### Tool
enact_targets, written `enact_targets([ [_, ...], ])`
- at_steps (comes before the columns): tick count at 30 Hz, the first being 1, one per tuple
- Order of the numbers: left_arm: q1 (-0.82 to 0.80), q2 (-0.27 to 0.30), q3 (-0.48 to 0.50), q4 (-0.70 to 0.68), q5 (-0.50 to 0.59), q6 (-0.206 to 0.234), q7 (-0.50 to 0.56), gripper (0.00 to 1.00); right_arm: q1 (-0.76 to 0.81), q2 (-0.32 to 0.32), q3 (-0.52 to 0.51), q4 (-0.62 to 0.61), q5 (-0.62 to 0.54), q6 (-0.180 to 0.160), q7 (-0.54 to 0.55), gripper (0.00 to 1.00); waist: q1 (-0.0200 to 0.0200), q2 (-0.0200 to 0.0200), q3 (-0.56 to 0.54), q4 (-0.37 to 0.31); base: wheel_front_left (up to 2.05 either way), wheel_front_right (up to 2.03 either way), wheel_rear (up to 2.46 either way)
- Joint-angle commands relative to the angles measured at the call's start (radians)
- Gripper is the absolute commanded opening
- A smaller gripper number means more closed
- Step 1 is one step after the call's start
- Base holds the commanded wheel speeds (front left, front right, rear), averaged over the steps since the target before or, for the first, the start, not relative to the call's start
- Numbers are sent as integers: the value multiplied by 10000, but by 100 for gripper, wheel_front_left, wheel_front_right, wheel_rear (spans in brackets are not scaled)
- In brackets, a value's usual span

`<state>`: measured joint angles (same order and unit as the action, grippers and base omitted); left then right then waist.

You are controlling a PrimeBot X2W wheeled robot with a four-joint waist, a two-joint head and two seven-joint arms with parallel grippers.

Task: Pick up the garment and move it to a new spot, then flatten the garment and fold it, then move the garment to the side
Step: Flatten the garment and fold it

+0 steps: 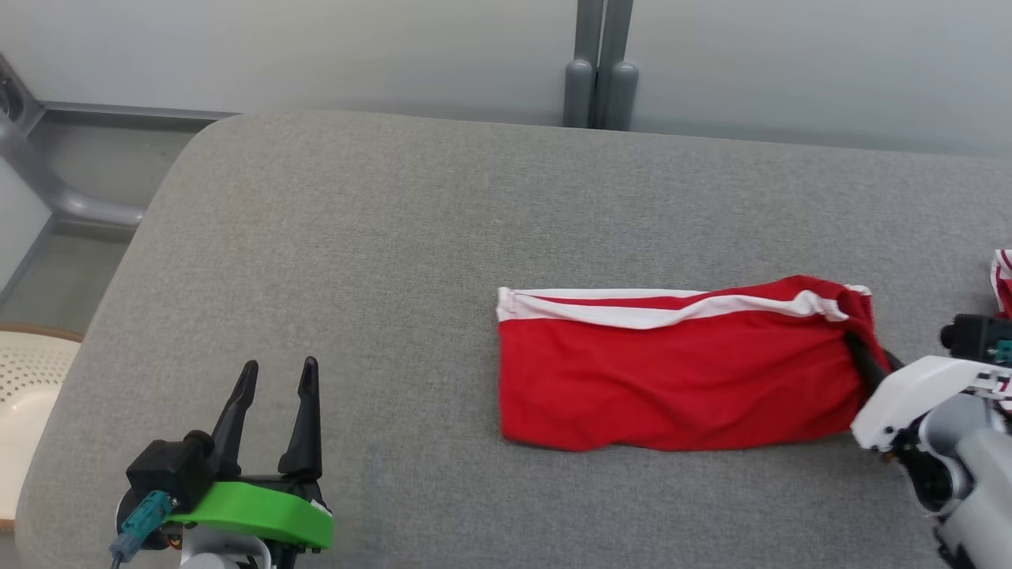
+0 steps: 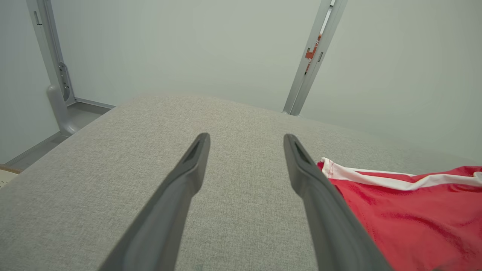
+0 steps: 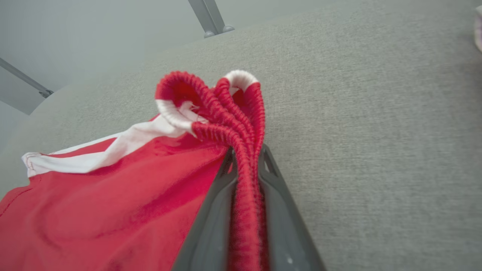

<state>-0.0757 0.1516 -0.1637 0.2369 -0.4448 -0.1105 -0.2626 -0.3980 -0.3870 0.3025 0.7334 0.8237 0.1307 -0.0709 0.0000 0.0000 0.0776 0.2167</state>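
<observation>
The garment is a red pair of shorts with a white side stripe, folded into a rectangle on the grey cushioned surface, right of centre. My right gripper is at its right end, shut on the bunched elastic waistband, which is pinched between both fingers in the right wrist view. My left gripper hovers open over bare cushion at the lower left, well apart from the shorts. The left wrist view has its fingers spread wide, with the garment off to their right.
Another red-and-white cloth peeks in at the right edge. A pale perforated object sits beyond the cushion's left edge. Grey metal posts stand behind the far edge against a pale wall.
</observation>
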Motion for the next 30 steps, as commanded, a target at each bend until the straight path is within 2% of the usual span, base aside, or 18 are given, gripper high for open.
enact_targets([
  [1,104,-22,-16,19,39,-32,-23,100,59,-428,-60,-101,74,2,179,0,0,0,-146,-307,0,0,0],
  [2,110,-33,-54,43,48,-42,-25,100,66,-680,-60,-211,139,2,406,7,0,0,-178,-397,0,0,0],
  [4,119,-57,-78,72,58,-46,-25,100,41,-1001,-129,-537,266,3,724,12,0,0,-237,-538,0,0,0],
  [6,120,-81,-92,91,61,-49,-23,100,66,-1121,-229,-1040,590,3,1075,0,0,0,-280,-650,0,0,0],
  [8,124,-82,-119,121,60,-59,-23,100,175,-1101,-452,-1581,940,3,1328,0,0,0,-310,-708,0,0,0],
  [14,131,-89,-196,326,-2,-76,-23,100,576,8,-1027,-3327,2274,3,2099,0,0,0,-330,-722,0,0,0],
  [17,35,-91,-235,438,-44,-81,-18,100,760,879,-1228,-3741,2749,5,2388,0,0,0,-298,-577,0,0,0],
  [23,-202,-153,-382,606,-129,-109,-3,100,706,2389,-1471,-3278,2877,5,2537,0,0,0,-157,-81,0,0,0],
  [30,-283,-167,-412,818,-170,-104,-11,100,369,3033,-1582,-2351,2773,5,2633,0,0,0,-129,509,0,0,0],
])
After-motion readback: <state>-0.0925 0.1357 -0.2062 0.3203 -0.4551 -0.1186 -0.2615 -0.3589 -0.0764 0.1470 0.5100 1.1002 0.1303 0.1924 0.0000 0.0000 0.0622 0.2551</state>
